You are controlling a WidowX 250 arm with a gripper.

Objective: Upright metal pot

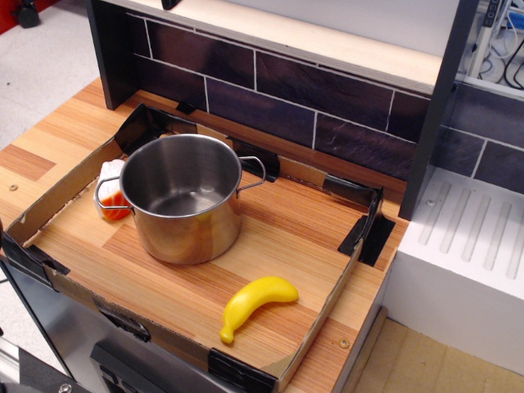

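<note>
while the tool is out of view, the metal pot (182, 199) stands upright.

Evenly and brightly lit from above, with soft, short shadows on the wooden counter (286, 237). Showed pale glare along the rim and inner wall of the shiny stainless-steel pot (184, 201). Stayed sharp throughout, without visible blur or edge distortion.

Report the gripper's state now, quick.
Gripper: not in view, so open or closed cannot be told. It holds nothing here: the metal pot stands upright and untouched on the wooden table.
</note>
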